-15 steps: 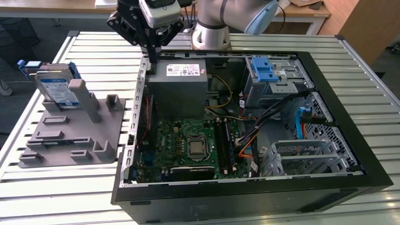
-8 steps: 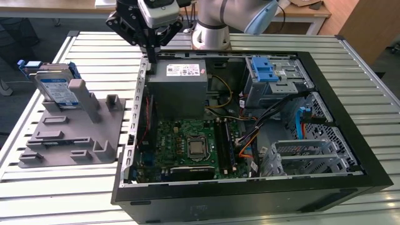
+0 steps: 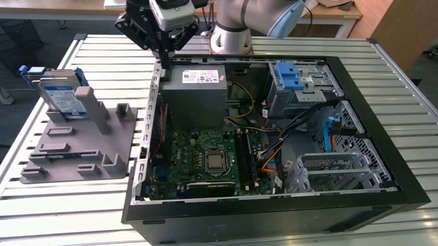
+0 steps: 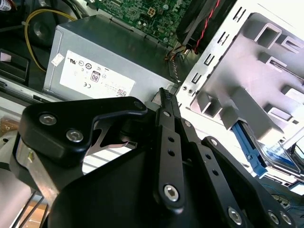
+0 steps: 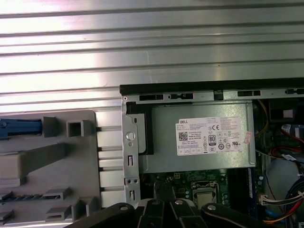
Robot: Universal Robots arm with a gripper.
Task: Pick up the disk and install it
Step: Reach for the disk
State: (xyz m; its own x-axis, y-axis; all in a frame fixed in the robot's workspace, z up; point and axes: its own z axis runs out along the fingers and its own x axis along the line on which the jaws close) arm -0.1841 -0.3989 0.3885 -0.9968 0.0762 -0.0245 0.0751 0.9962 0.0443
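The disk (image 3: 60, 96), a silver drive with a white-and-blue label and blue side rails, stands tilted at the far end of a grey holder (image 3: 82, 146) on the exterior view's left, outside the computer case. My gripper (image 3: 165, 62) hangs over the case's far-left corner, beside the grey power-supply box (image 3: 195, 95) and well apart from the disk. Its fingers are shut with nothing between them. In the second wrist view my gripper (image 4: 164, 95) points past the power supply (image 4: 99, 66), and the disk's blue rail (image 4: 248, 145) shows by the holder. In the first wrist view the disk's blue rail (image 5: 19, 128) is at the holder's edge.
The open black computer case (image 3: 274, 212) lies on a slatted metal table (image 3: 397, 92). Inside it are the green motherboard (image 3: 212, 159), loose cables, and a metal drive cage with a blue latch (image 3: 296, 77). The arm's base (image 3: 231, 38) stands behind the case.
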